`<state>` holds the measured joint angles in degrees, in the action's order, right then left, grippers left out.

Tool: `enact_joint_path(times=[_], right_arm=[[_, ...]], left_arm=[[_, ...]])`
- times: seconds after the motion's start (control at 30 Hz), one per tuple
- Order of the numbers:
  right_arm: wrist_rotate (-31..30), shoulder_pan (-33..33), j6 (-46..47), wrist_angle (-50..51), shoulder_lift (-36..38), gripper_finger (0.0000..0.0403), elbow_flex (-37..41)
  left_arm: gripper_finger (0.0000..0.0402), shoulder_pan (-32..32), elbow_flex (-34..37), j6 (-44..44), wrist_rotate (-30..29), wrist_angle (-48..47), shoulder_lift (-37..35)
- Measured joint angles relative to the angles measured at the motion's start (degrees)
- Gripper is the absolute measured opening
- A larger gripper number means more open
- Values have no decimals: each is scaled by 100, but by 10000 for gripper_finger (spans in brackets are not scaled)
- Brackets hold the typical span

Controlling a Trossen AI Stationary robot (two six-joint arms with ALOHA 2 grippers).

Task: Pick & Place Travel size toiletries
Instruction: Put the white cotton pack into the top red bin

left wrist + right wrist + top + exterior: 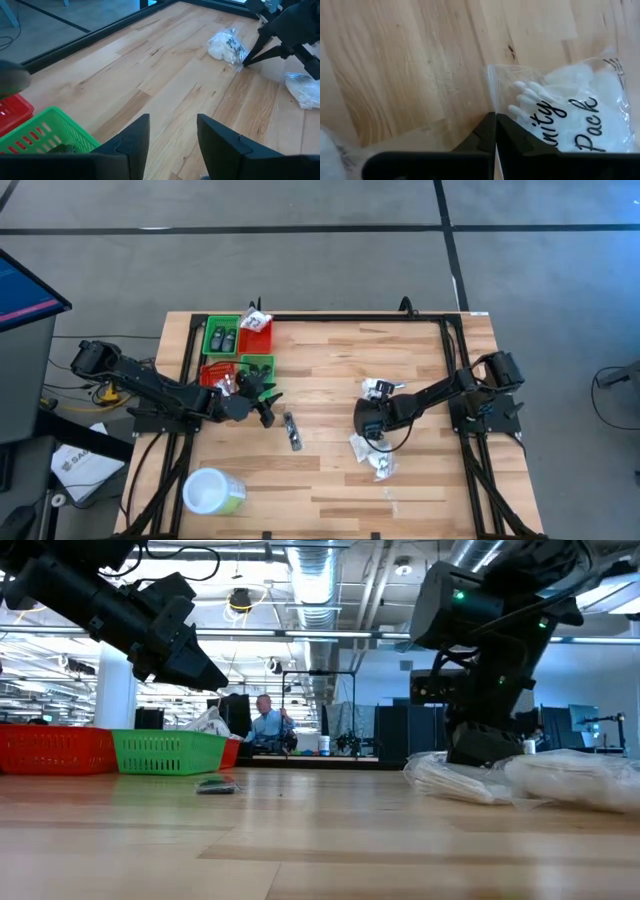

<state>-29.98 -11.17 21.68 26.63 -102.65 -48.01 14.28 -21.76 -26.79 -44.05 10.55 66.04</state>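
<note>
A clear crinkly packet of white pieces printed "Vanity Pack" (560, 110) lies on the table (360, 444), and my right gripper (495, 116) is shut at its edge, low over the wood (480, 755). Two more white packets lie close by, one nearer (382, 468) and one farther (378, 388). A slim dark tube (292, 430) lies flat between the arms. My left gripper (172, 120) is open and holds nothing. It hovers above the table beside the green bin (257, 366). My right gripper pinches the packet's clear sealed edge (491, 95) between its two fingertips, slanting down from the table's right side. The packet lies flat on the wood, its body spreading away from the fingers.
Red and green bins stand at the table's far left: a green one holding dark bottles (222, 338), a red one with a white packet (256, 330), another red one (215, 373). A white-lidded green tub (212, 492) stands near left. Bare wood lies at the middle (320, 370).
</note>
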Motion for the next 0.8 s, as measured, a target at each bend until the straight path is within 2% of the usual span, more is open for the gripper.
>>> enact_joint_path(times=[0.2, 0.4, 0.53, 0.8], right_arm=[[94, -66, -152, 373, 128, 1, -256], [-257, -231, -275, 728, 758, 0, -622], [-453, -273, -412, 663, 1194, 0, -740], [-505, -268, -942, 582, 1567, 0, -1107]], left_arm=[[154, -2, 0, 0, -2, 0, 0], [154, -1, 0, 133, -1, -2, 0], [154, -1, 0, 136, -2, 0, 0], [154, 0, 0, 425, 0, 270, 1]])
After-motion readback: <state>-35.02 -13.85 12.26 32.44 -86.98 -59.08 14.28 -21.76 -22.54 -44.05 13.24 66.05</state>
